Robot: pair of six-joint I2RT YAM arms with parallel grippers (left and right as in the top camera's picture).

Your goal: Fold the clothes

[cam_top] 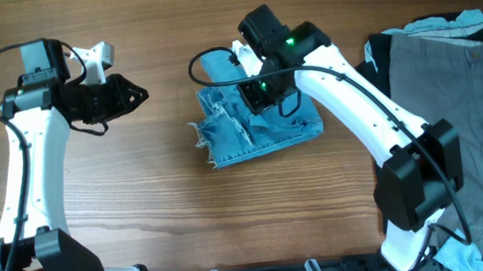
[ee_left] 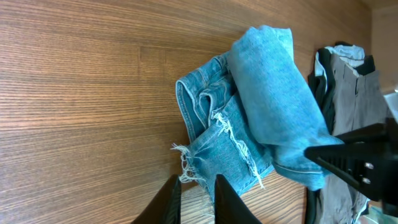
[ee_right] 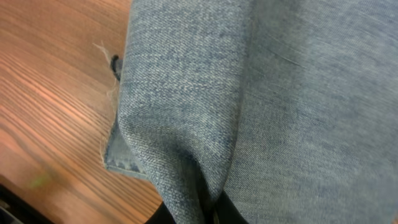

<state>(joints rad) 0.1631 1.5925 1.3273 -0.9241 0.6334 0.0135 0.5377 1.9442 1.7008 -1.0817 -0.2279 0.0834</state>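
The light blue jeans (cam_top: 258,127) lie bundled at the table's middle, frayed hems (cam_top: 214,125) toward the left. My right gripper (cam_top: 257,92) is raised over the bundle's middle, shut on a fold of denim. In the right wrist view the denim (ee_right: 261,93) fills the frame and a ridge of it is pinched in the right gripper (ee_right: 208,210). My left gripper (cam_top: 140,95) hovers over bare wood, well left of the jeans. In its own view the left gripper (ee_left: 198,182) is slightly open and empty, with the jeans (ee_left: 267,106) and frayed hem (ee_left: 186,163) just ahead.
A pile of grey and dark clothes (cam_top: 457,90) covers the table's right side, also seen as the grey garment (ee_left: 351,81) in the left wrist view. The right arm's black gripper body (ee_left: 364,163) sits over the jeans' right end. Bare wood (cam_top: 141,188) lies left of and in front of the jeans.
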